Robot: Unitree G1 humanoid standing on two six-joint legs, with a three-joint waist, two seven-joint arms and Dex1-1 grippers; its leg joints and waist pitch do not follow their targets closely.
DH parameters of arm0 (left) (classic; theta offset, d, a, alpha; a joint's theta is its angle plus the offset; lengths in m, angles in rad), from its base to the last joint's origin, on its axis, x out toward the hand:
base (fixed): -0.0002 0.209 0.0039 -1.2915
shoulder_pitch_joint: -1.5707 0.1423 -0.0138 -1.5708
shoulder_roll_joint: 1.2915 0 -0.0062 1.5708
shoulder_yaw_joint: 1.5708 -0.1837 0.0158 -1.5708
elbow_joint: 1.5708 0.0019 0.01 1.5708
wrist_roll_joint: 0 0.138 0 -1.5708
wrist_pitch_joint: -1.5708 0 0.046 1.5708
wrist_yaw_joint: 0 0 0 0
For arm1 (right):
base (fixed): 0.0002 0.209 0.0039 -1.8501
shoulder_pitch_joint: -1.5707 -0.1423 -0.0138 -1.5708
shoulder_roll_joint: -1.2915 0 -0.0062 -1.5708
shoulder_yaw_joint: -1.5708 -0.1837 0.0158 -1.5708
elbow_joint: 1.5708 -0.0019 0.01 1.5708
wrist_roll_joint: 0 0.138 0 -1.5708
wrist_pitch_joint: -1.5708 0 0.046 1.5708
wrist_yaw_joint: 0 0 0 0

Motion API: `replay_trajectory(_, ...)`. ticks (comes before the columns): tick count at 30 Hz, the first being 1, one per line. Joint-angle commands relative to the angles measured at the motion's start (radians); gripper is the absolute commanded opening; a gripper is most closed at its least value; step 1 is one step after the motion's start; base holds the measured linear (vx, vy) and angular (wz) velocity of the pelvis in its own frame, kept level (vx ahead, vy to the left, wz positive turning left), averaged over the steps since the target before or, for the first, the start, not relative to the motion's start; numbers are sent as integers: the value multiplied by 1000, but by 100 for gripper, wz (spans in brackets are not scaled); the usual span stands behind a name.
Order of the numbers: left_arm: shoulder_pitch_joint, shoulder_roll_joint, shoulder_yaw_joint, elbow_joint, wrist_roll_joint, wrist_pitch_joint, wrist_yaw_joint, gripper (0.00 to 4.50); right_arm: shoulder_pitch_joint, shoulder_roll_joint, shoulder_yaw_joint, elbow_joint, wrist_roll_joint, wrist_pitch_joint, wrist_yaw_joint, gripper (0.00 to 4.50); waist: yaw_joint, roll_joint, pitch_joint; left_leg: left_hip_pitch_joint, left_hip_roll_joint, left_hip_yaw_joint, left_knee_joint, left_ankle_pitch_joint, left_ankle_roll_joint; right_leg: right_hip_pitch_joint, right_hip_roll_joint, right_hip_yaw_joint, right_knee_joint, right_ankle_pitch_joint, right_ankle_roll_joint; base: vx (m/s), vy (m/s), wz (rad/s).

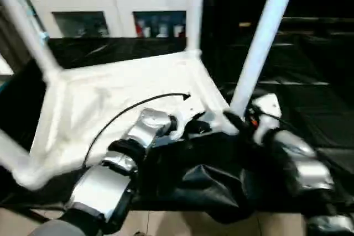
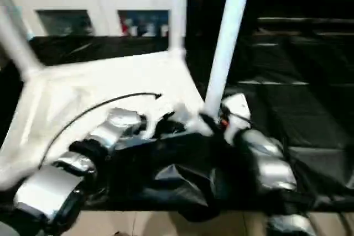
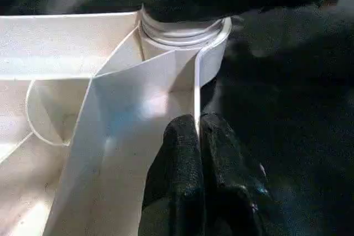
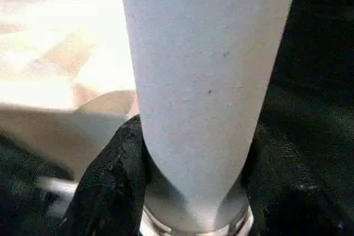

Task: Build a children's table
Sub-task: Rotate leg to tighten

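The children's table lies upside down on a black cloth, the white ribbed underside of its top (image 1: 110, 103) facing up. Several white tube legs stand up from its corners. The near right leg (image 1: 260, 42) sits in its rounded corner socket (image 3: 182, 31). My right gripper (image 1: 238, 122) is shut around that leg just above the socket, and the right wrist view shows one black finger (image 4: 119, 169) on each side of the leg (image 4: 204, 81). My left gripper (image 3: 197, 136) pinches the top's thin rim wall (image 3: 195, 89) right beside that corner, also seen from the head (image 1: 191, 122).
A white cabinet (image 1: 110, 4) with glass doors stands behind the table. The black cloth (image 1: 310, 109) covers the floor to the right and bunches up (image 1: 210, 186) in front of my arms. A black cable (image 1: 133, 106) arcs over the table top.
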Motion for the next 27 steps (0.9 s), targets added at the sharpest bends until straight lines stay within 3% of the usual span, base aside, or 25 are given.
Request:
replay_trajectory(1, -38, -39, 17, -10, -17, -1, 55, 0, 5, 67, 4, 116, -6, 82, -117, 199, -8, -12, -52, 27, 31, -29, -87, -402, 3, 22, -43, 14, -89, -401, -164, 0, 0, 0)
replay_trajectory(3, -45, -52, 15, -5, -14, -1, 74, 0, -16, 92, 9, 138, -26, 72, -159, 199, -11, -4, -54, 23, 30, -30, -87, -389, 4, 25, -43, 15, -87, -373, -167, 0, 0, 0)
replay_trajectory(4, -50, -61, 16, -2, -11, -4, 81, 0, -32, 107, 31, 151, -55, 52, -172, 234, -13, -6, -53, 22, 30, -29, -87, -389, 5, 25, -41, 14, -88, -366, -166, 0, 0, 0)
replay_trajectory(8, -53, -62, 8, 1, -3, -17, 70, 0, -48, 114, 78, 152, -97, 6, -148, 273, -19, -5, -56, 21, 30, -28, -86, -380, 13, 28, -42, 15, -85, -318, -177, 0, 0, 0)
replay_trajectory(10, -45, -41, 1, 1, -1, -35, 20, 0, -36, 104, 78, 108, -47, 32, -42, 281, -22, -7, -58, 20, 28, -25, -82, -358, 37, 32, -43, 16, -83, -284, -189, 0, 0, 0)
replay_trajectory(11, -45, -41, 1, 1, -1, -35, 20, 0, -36, 104, 78, 108, -47, 32, -42, 311, -22, -5, -59, 16, 29, -26, -82, -340, 50, 37, -44, 16, -81, -266, -194, 0, 0, 0)
replay_trajectory(14, -33, -13, -5, -7, -8, -50, -53, 0, -11, 47, 106, 45, -25, 36, 84, 318, -20, -4, -63, 13, 32, -24, -77, -285, 74, 41, -45, 16, -72, -186, -216, 0, 0, 0)
replay_trajectory(19, 4, 50, -15, -40, -34, -95, -259, 0, 25, -89, 123, -21, 13, 35, 335, 318, -3, -8, -61, 11, 36, -18, -72, -252, 111, 49, -44, 11, -68, -155, -248, 0, 0, 0)
replay_trajectory(24, 29, 108, -29, -69, -41, -110, -394, 0, 30, -174, 119, -61, 57, 49, 497, 318, 17, -11, -58, 17, 44, -17, -75, -270, 92, 42, -46, 15, -69, -228, -248, 0, 0, 0)
replay_trajectory(27, 36, 134, -28, -79, -44, -118, -438, 0, 32, -212, 125, -72, 73, 49, 572, 318, 26, -9, -60, 18, 46, -17, -75, -254, 90, 41, -46, 17, -62, -189, -254, 0, 0, 0)
